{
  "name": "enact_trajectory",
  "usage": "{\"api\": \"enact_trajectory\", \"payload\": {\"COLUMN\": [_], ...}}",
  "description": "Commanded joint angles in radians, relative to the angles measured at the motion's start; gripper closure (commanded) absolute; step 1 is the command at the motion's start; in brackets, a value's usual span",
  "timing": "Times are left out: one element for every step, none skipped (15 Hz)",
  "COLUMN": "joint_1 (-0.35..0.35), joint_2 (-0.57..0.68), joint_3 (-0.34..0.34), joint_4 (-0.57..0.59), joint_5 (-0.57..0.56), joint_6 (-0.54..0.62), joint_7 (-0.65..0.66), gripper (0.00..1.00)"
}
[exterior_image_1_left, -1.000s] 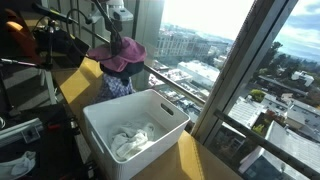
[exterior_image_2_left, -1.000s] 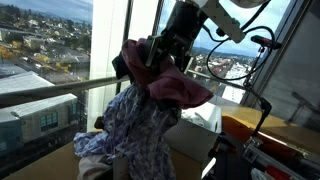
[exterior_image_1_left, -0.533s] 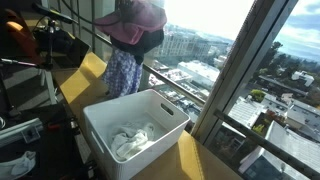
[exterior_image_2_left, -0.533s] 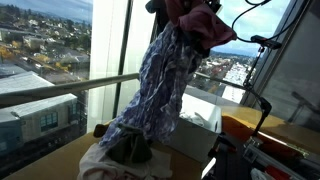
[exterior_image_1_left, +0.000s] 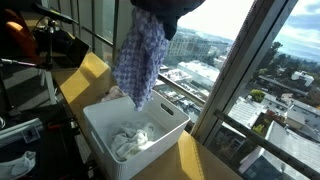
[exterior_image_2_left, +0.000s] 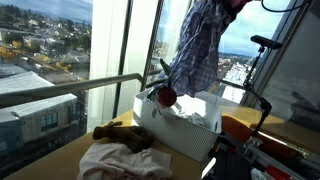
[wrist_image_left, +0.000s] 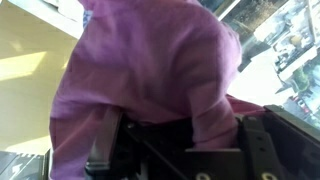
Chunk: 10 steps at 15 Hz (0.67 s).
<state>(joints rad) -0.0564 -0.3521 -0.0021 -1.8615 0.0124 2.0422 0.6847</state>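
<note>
My gripper (wrist_image_left: 172, 128) is shut on a bundle of clothes held high. In the wrist view a pink cloth (wrist_image_left: 150, 60) fills the picture and drapes over the dark fingers. In both exterior views a blue-and-white patterned garment (exterior_image_1_left: 140, 60) (exterior_image_2_left: 200, 45) hangs from the bundle, its lower end above the rim of a white plastic bin (exterior_image_1_left: 168, 106) (exterior_image_2_left: 150, 116). The gripper itself is above the top edge of both exterior views. White cloth (exterior_image_1_left: 132, 138) lies inside the bin.
A pale cloth heap (exterior_image_2_left: 125, 160) and a brown item (exterior_image_2_left: 120, 133) lie on the wooden table beside the bin. A small red object (exterior_image_2_left: 168, 97) sits at the bin's edge. Window mullions (exterior_image_1_left: 235, 70) and a rail (exterior_image_2_left: 70, 90) stand close by. Equipment with cables (exterior_image_1_left: 30, 60) is behind.
The gripper has risen with the clothes and moved over toward the bin. The patterned garment has lifted clear of the table and now hangs over the bin's rim.
</note>
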Motion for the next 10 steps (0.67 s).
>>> {"api": "enact_trajectory", "payload": {"joint_1": [-0.059, -0.072, -0.081, -0.088, -0.09, -0.091, -0.09, -0.087, -0.085, -0.083], "joint_2": [0.018, 0.029, 0.033, 0.034, 0.029, 0.018, 0.008, 0.001, -0.005, -0.01], "joint_3": [-0.06, -0.074, -0.086, -0.09, -0.087, -0.082, -0.072, -0.065, -0.057, -0.05], "joint_4": [0.186, 0.231, 0.255, 0.265, 0.258, 0.242, 0.219, 0.197, 0.17, 0.143], "joint_5": [0.02, 0.022, 0.025, 0.025, 0.022, 0.019, 0.016, 0.015, 0.016, 0.017], "joint_6": [-0.116, -0.141, -0.155, -0.162, -0.163, -0.158, -0.148, -0.138, -0.128, -0.118], "joint_7": [-0.078, -0.093, -0.106, -0.113, -0.114, -0.113, -0.107, -0.103, -0.1, -0.099], "gripper": [0.99, 0.99, 0.99, 0.99, 0.99, 0.99, 0.99, 0.99, 0.99, 0.99]}}
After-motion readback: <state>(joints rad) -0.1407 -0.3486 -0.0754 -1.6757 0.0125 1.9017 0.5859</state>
